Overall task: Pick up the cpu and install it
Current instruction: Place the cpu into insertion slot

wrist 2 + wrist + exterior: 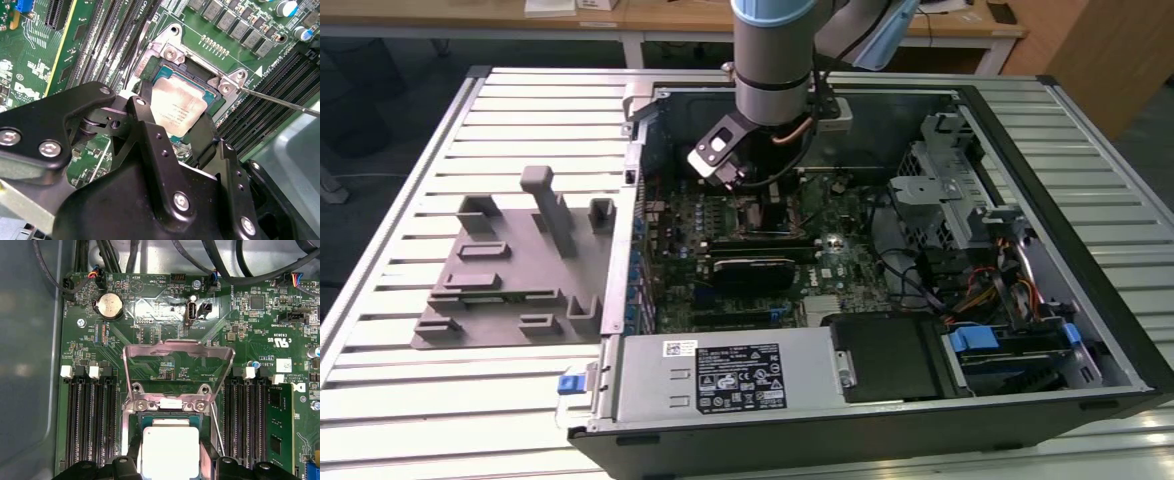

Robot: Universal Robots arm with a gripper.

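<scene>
Inside an open black computer case [854, 445], the small square cpu [170, 449] with a pale silver metal top lies over the socket [195, 76] of the green motherboard [260, 335]. It sits between the fingers [204, 137] of our black pincer [173, 116], which is open. Beyond it the hinged steel frame [177, 346] stands open. Whether the cpu is seated we cannot tell; its near edge is hidden.

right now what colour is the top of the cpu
pale silver metal; the cpu shows best in the first wrist view
</scene>
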